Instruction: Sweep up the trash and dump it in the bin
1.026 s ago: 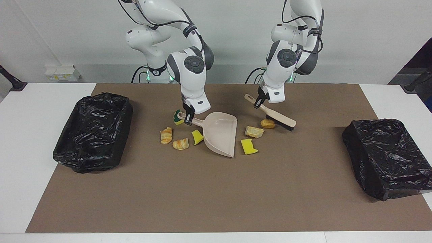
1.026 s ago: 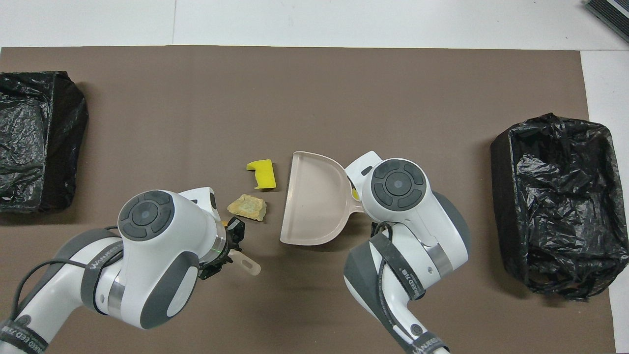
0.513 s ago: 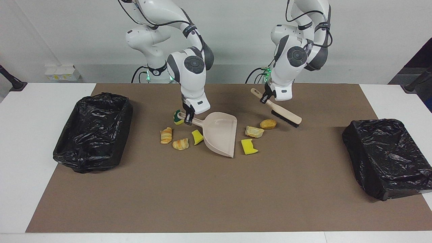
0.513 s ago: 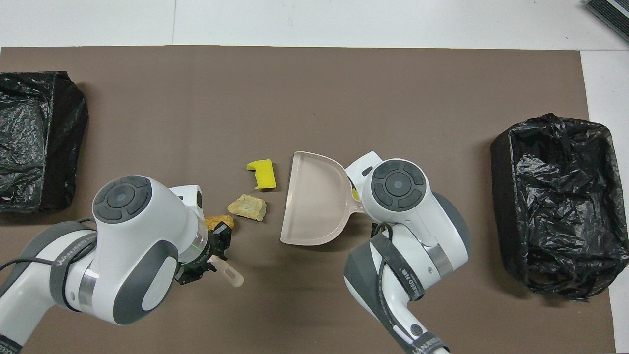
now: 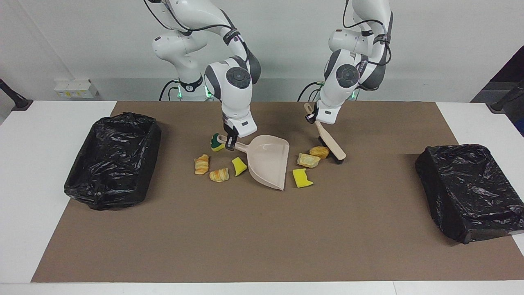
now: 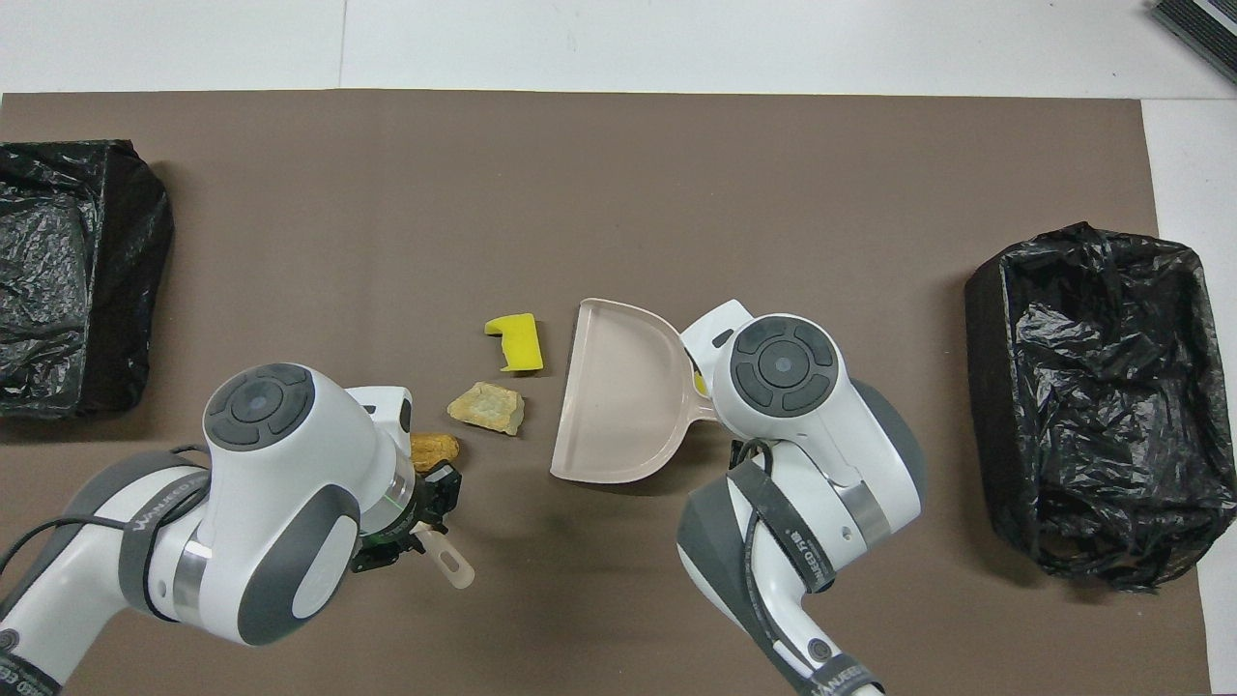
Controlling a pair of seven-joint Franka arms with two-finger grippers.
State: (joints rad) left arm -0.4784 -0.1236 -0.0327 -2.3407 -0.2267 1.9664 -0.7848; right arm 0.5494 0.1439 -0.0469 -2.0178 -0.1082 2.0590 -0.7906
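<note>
The left gripper is clamping the handle of the beige wooden brush with black bristles. Since half a second ago it has swung the brush steeper and brought the bristle end down beside the tan-orange bread lump, which is sitting a little closer to the pale yellow crumpled lump.

The right gripper is still pinching the handle of the beige plastic dustpan (pan unmoved, nothing in it).

The trash is lying on the brown mat around the pan: a yellow notched sponge piece, a yellow sponge wedge, two croissant-like lumps, and a green-and-yellow sponge.

The black-bagged bin at the right arm's end is showing only its liner; the black-bagged bin at the left arm's end is showing no opening in either view.
</note>
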